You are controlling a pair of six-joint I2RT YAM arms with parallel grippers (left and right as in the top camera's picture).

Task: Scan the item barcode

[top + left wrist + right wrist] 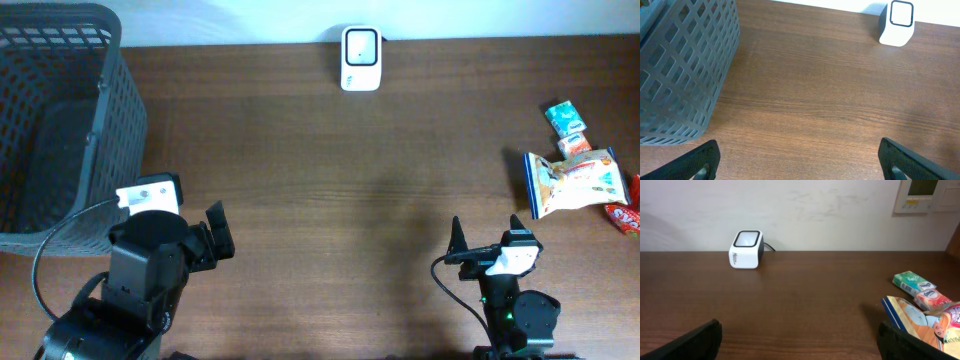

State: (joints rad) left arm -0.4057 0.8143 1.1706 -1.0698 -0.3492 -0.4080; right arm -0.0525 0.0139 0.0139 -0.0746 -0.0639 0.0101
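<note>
A small white barcode scanner stands at the table's back edge, also seen in the left wrist view and the right wrist view. The items lie at the far right: a large snack bag, a green packet, a small orange packet and a red wrapper. My left gripper hovers open over bare wood at the front left. My right gripper is open at the front right, just left of the snack bag, holding nothing.
A tall grey mesh basket fills the left back corner, close to my left arm. A white wall runs behind the table, with a control panel mounted on it. Brown wooden tabletop stretches between the arms and the scanner.
</note>
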